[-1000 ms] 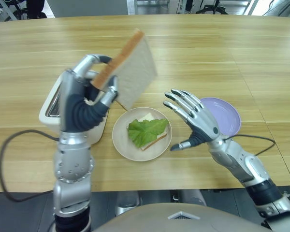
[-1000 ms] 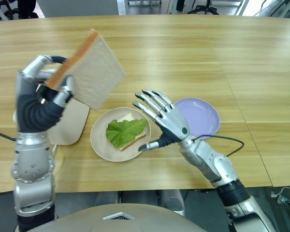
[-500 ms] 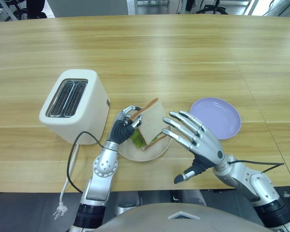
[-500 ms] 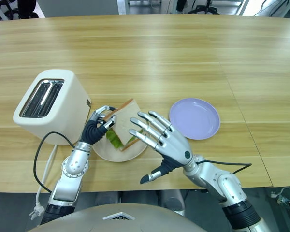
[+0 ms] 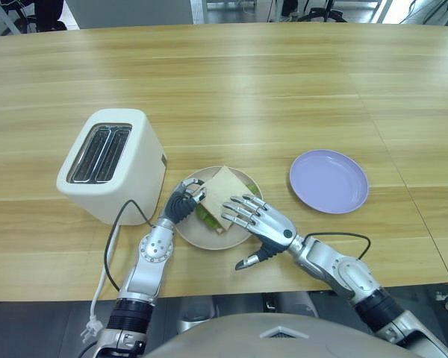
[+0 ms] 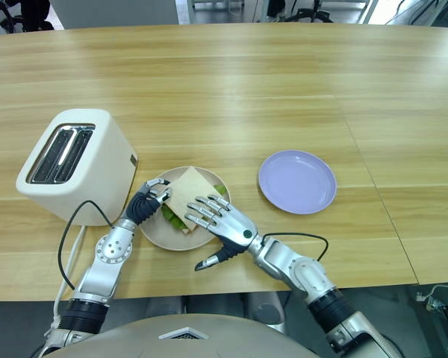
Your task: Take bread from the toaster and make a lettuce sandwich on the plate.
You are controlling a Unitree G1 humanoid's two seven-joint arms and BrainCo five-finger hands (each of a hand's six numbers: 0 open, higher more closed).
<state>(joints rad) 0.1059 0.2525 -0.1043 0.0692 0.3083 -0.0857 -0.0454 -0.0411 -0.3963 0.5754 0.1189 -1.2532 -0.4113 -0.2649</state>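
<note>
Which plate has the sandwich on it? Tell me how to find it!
Look at the big wooden table and find the white toaster on its left side. Right beside the toaster, on its right, sits a round cream plate. It's the one with bread and green lettuce on it; its neighbour farther right is a purple plate.

The toaster [image 5: 112,164] stands left on the table [image 5: 246,89], a plate [image 5: 201,239] just right of it, a second plate [image 5: 328,181] farther right. A bread slice [image 5: 228,192] lies over lettuce [image 5: 204,215] on the first plate.
</note>
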